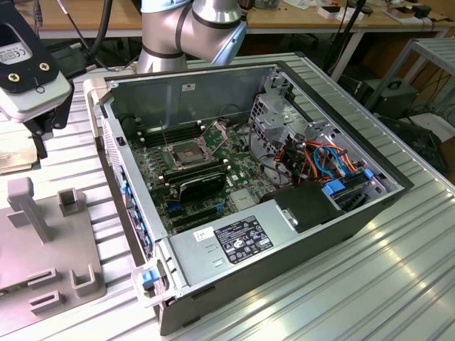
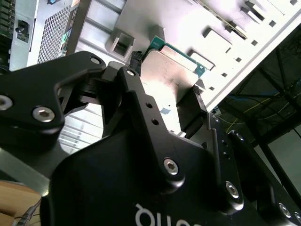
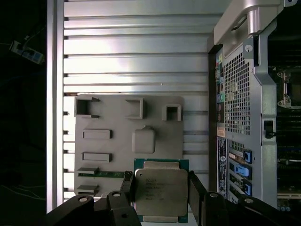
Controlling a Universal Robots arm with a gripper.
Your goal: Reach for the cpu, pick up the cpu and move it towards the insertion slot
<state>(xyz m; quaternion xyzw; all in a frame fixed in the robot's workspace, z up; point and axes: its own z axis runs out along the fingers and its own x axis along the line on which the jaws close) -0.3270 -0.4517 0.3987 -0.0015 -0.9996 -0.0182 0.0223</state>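
First wrist view: gripper [image 3: 161, 190], black fingers closed against two opposite edges of the cpu [image 3: 161, 194], a silver-faced chip on a green substrate, held above the grey fixture plate [image 3: 155, 117] with its notched blocks, which lies on the ribbed aluminium table [image 3: 136, 61] beside the open computer case [image 3: 240, 94]. Second wrist view: same cpu [image 2: 171, 75] clamped between the fingers [image 2: 136, 99], metal face toward the camera. Exterior view: insertion slot [image 1: 186, 154] on the motherboard inside the computer case [image 1: 298, 213], hinged frame raised, well apart from the gripper head [image 1: 28, 71] at the exterior view's left, over the fixture plate [image 1: 64, 249].
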